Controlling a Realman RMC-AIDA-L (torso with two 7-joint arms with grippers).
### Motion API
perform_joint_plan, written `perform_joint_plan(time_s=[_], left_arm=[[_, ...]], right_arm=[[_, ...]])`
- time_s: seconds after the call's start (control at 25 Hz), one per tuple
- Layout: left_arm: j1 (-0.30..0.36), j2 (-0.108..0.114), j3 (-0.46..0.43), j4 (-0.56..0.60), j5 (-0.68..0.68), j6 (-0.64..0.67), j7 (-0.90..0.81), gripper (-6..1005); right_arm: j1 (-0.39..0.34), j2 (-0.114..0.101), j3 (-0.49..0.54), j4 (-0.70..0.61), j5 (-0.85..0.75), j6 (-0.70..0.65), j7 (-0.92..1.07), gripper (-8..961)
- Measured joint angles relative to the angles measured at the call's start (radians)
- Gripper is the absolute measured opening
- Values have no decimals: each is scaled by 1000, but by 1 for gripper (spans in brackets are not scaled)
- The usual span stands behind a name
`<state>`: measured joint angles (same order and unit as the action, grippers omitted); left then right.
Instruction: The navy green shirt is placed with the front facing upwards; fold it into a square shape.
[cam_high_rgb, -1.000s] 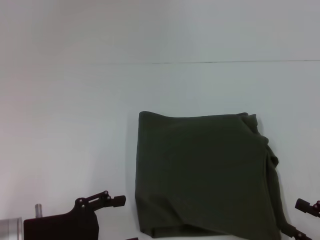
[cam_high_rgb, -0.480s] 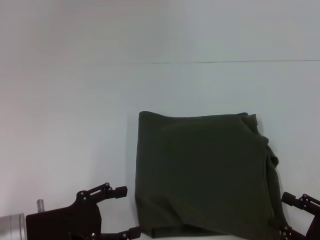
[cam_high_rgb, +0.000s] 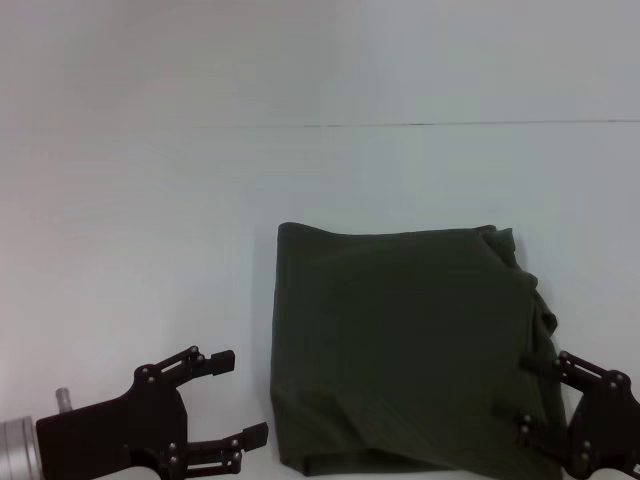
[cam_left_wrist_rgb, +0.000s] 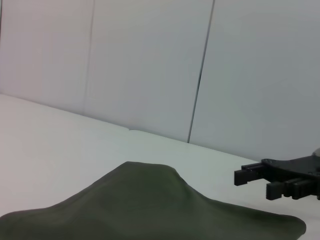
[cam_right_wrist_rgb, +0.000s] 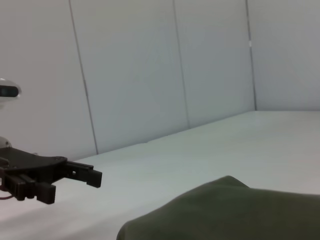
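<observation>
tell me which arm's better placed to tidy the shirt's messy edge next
Right, probably. The right gripper is open over the shirt at its rumpled right edge, while the left gripper, also open, sits beside the straight left edge.

The dark olive green shirt (cam_high_rgb: 405, 345) hides its lettering and collar inside the folds; both arms are cut off.

No lettering, label, brand or number can be read anywhere; the folded shirt (cam_high_rgb: 405, 345) shows plain cloth.
</observation>
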<state>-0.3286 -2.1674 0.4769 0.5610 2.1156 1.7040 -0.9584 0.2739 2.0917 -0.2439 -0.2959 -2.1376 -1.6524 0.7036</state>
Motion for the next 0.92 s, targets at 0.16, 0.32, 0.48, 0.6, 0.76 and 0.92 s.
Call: perform_joint_plan(time_s=[0.16,0.32,0.48,0.6,0.76,0.92], left_arm=[[8,0,-18,0,0,0,1,934],[18,0,-49,0,0,0,3,934],[26,0,-67,0,0,0,17,934],[26,0,-69,-3,2,4,18,934],[25,-1,-65,-8,5,8,18,934],[24,-1,-64,-10,5,11,18,934]], right_arm=[[23,0,0,5,-1,6,0,673],[34,0,0,13,-1,7,-1,673],[36,-1,0,13,-1,9,-1,673],[36,-1,-1,12,-2,9,-1,673],[28,-3,-2,10,-2,9,-2,673],[27,-2,-2,9,-2,9,-2,673]])
